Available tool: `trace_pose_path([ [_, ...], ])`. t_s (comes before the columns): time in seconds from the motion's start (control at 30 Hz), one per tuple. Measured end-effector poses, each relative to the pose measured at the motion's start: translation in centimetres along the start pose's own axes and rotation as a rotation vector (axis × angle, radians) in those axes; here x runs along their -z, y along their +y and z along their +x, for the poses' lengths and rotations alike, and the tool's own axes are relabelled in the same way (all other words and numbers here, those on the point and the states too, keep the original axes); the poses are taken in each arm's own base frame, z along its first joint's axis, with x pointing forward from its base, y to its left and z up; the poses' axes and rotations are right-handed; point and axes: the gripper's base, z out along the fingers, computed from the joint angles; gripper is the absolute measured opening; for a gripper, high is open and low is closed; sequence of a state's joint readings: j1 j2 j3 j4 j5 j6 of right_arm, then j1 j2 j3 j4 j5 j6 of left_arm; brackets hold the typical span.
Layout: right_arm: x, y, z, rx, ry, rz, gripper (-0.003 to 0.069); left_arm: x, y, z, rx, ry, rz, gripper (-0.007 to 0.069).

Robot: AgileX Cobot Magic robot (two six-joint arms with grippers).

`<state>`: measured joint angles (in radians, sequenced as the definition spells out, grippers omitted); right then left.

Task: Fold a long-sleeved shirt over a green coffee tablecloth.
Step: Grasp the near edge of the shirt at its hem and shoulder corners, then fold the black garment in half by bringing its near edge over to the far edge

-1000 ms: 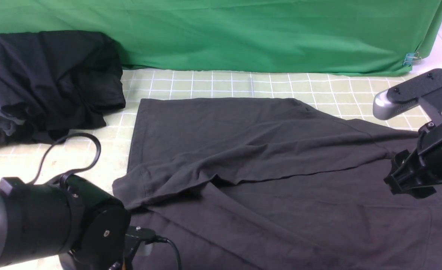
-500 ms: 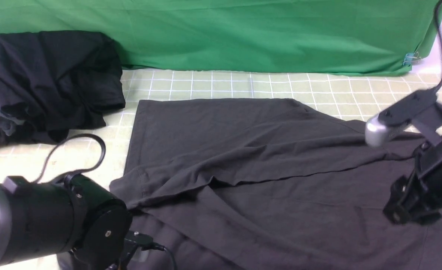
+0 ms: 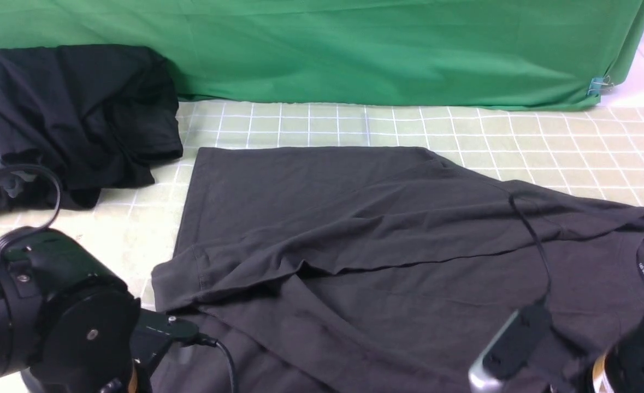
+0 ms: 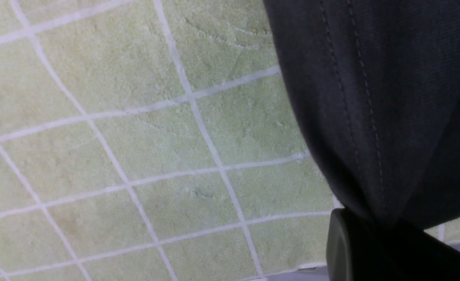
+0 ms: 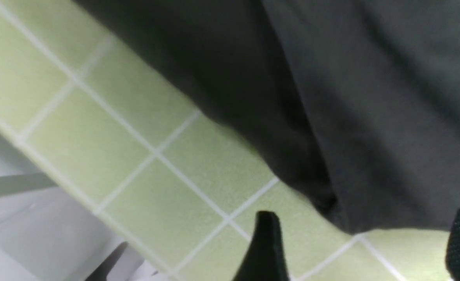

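Wide pale yellow-green tablecloth (image 3: 322, 123) with a white grid, lying under a spread charcoal-grey cotton long-sleeved shirt (image 3: 354, 218).
The black left gripper (image 4: 374, 234) pinches the shirt's stitched edge, jaws closed on it; the black right gripper (image 5: 364, 249) hovers at the shirt's near edge, jaws wide apart.

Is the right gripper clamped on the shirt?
No. The right gripper stands wide open, the shirt edge lying unpinched on the tablecloth between its fingertips.

Robot lab: clipped green backdrop (image 3: 354, 49), gridded tablecloth (image 3: 573, 153).
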<state>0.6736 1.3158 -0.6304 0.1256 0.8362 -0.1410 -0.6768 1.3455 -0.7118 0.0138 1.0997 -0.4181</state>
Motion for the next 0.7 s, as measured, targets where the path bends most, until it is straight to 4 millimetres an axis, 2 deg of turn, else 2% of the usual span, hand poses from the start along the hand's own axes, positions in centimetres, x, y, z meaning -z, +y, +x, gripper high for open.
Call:
trace_pose_path([
  [0.1,-1.5,-0.1,0.6,-0.026,0.009,0.007,0.0557,0.0,-0.1,-0.2,0.0,-0.018,0.007,0.0022],
  [0.27,-2.9,-0.3,0.3,-0.032,0.038,0.009,0.0554,0.0,-0.1,-0.3,-0.001,-0.03,0.01,0.0022],
  [0.33,-3.5,-0.4,0.2,-0.034,0.06,0.009,0.0527,0.0,-0.1,-0.3,-0.001,-0.03,0.01,0.0022],
  [0.4,-3.8,-0.5,0.1,-0.02,0.071,0.022,0.0414,0.0,-0.1,-0.3,-0.001,-0.03,0.01,0.0022],
  [0.43,-3.8,-0.6,0.1,-0.018,0.071,0.023,0.0382,0.0,-0.1,-0.3,-0.001,-0.029,0.01,0.0022],
  [0.5,-3.8,-0.6,0.2,-0.007,0.081,0.032,0.0144,0.1,0.0,0.0,0.0,-0.01,0.004,0.0022],
  [0.53,-3.7,-0.6,0.3,-0.01,0.086,0.028,0.0088,0.2,0.0,0.2,0.002,-0.002,0.004,0.0022],
  [0.6,-3.1,-0.4,0.7,-0.019,0.101,0.014,0.0047,0.6,0.1,0.6,0.006,-0.001,0.014,0.0022],
  [0.7,-1.9,-0.1,1.3,-0.023,0.104,0.001,0.0038,1.6,0.5,1.5,0.012,-0.016,0.032,0.0022],
])
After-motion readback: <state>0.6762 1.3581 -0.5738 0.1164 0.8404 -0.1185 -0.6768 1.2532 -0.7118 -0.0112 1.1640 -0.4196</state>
